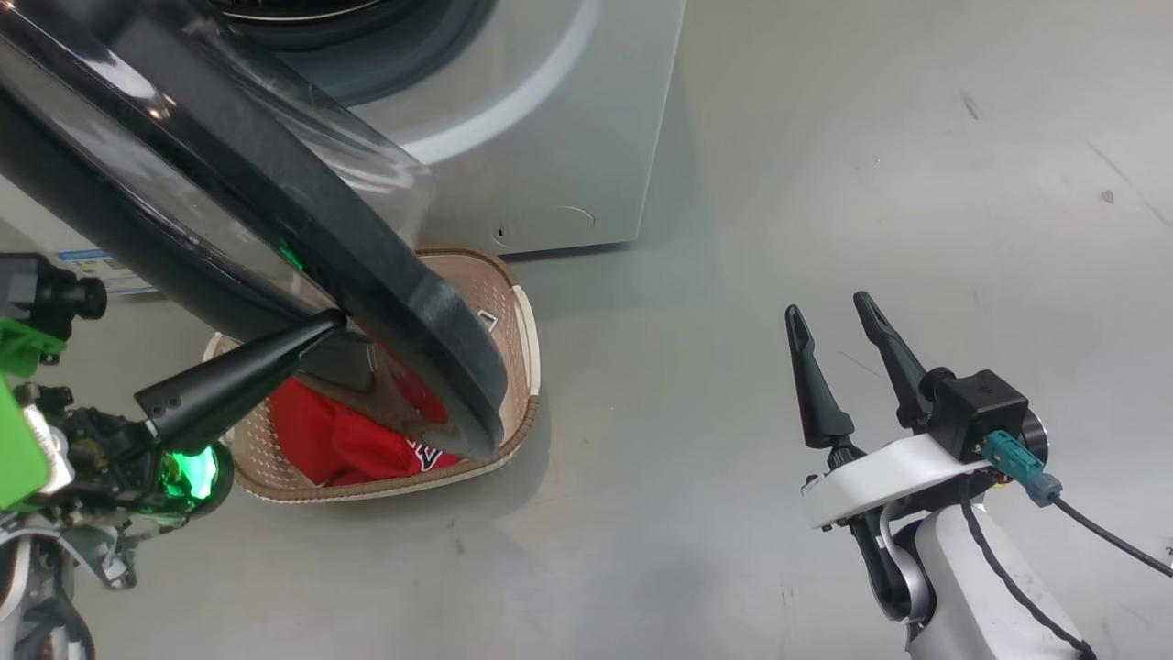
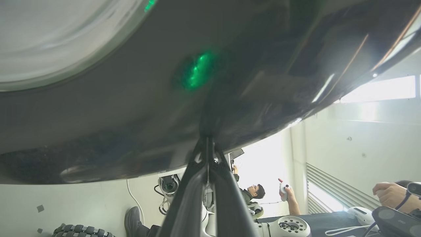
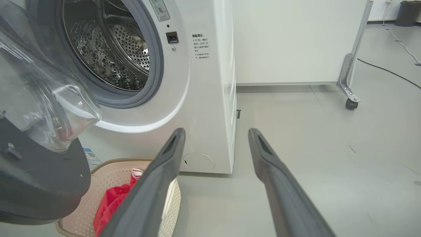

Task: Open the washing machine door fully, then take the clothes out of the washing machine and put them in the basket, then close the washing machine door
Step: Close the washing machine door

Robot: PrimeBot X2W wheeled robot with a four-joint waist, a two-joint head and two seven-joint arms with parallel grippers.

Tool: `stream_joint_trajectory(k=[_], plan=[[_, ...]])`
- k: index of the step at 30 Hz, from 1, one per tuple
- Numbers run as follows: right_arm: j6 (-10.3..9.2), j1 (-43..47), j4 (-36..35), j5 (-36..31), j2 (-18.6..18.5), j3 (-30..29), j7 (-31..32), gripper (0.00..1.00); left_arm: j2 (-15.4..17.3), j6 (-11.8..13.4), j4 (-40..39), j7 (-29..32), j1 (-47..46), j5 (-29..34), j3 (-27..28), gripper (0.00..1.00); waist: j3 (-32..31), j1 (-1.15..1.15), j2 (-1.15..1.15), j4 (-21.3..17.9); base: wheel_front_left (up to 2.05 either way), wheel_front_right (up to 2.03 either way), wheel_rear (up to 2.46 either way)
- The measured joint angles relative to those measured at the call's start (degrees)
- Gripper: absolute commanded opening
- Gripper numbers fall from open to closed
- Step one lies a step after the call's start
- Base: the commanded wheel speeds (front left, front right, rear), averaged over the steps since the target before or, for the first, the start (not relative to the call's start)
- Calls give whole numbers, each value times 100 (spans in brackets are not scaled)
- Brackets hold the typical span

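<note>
Left hand (image 1: 334,323), lower left of head frame: fingers pressed shut, tip at the black ring of the washing machine door (image 1: 275,192). Contact looks likely, and the wrist view confirms it.

Door stands open across upper left, overhanging the basket (image 1: 530,367). Clothes (image 1: 339,440) lie in the basket, before the washing machine (image 1: 550,137).

Right hand (image 1: 827,307), lower right: fingers spread, empty.

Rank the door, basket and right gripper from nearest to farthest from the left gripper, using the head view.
1. Door: against the tips of the left gripper's shut fingers.
2. Basket: just below, to its right.
3. Right gripper: far right, open.
</note>
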Motion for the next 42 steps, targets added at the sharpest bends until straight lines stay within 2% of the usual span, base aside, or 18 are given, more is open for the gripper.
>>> stream_joint_trajectory(k=[20,42], plan=[[4,-446,-24,153,24,89,-30,100,-142,396,666,-504,-1794,354,-203,0,706,0,0,-465,0,0,0],[0,-720,-108,377,38,236,-31,100,-140,472,1689,-1044,-3362,956,-397,0,1107,0,0,-950,0,0,0]])
